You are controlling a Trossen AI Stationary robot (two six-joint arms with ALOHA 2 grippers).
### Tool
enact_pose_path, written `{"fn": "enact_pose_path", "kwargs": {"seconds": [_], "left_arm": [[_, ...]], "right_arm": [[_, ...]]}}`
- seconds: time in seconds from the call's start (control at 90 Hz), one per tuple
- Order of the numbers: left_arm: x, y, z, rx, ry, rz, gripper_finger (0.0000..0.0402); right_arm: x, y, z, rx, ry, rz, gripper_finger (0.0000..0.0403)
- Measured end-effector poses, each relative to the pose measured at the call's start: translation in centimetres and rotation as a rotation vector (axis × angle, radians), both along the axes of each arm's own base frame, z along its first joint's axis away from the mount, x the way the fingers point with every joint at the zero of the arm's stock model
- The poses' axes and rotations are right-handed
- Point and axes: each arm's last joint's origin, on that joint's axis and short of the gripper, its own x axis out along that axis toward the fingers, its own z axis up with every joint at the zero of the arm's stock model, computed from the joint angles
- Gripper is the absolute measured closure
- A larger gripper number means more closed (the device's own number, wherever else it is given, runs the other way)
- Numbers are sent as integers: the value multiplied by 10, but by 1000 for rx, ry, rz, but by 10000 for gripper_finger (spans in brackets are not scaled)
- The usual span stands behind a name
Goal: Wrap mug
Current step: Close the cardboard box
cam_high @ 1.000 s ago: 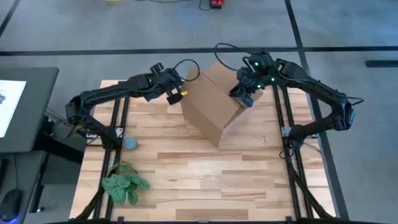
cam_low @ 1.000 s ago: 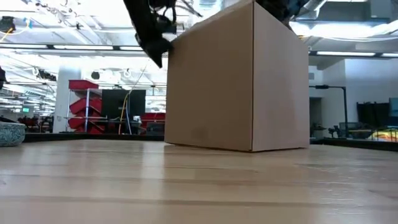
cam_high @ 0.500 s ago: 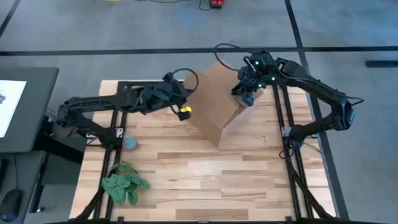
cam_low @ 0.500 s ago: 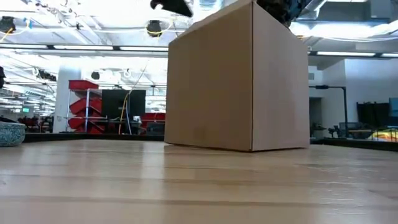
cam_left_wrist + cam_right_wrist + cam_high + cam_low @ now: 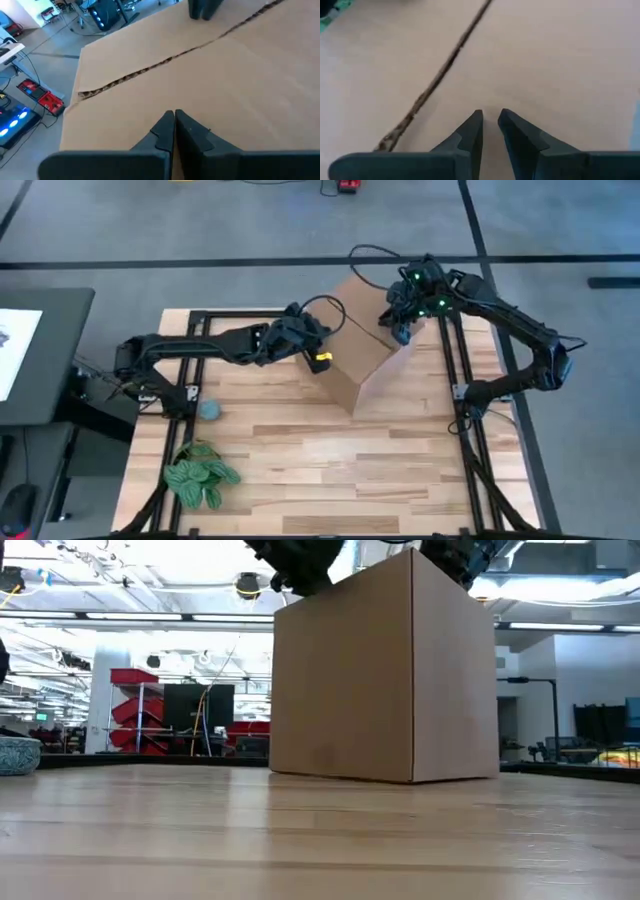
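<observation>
Brown corrugated cardboard box [image 5: 358, 340] stands toward the far side of the bench [image 5: 330, 470], its two top flaps folded down and meeting along a ragged centre seam [image 5: 165, 62]. No mug shows in any view; if it is here, it is presumably inside the box.

The left gripper [image 5: 174, 122] hovers over the box's near-left top edge, its fingers pressed together with nothing between them. The right gripper [image 5: 490, 122] sits over the far-right part of the top, its fingers nearly closed, a narrow gap between the tips and nothing held.

The box looks stiff along its edges but springy at the flaps, and probably light, so a sideways shove could slide it on the smooth wood. The flat panels offer no pinch; the flap edges at the seam or the top corners look like the best places to press or grip.

A small blue-grey bowl [image 5: 210, 410] and a green leafy plant [image 5: 200, 478] lie well apart, near the bench's left side.
</observation>
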Motion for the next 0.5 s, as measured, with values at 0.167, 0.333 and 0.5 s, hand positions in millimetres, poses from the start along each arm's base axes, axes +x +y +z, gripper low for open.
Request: {"fn": "enact_pose_path", "kwargs": {"seconds": [0.167,0.333,0.5], "left_arm": [[-7,1,2,19,35,19,402],[-8,2,2,37,52,28,402],[-8,3,2,42,60,36,402]], "right_arm": [[-5,-6,0,-1,2,-26,337],[-13,-16,0,6,-8,-96,337],[-20,-25,1,8,-14,-162,337]]}}
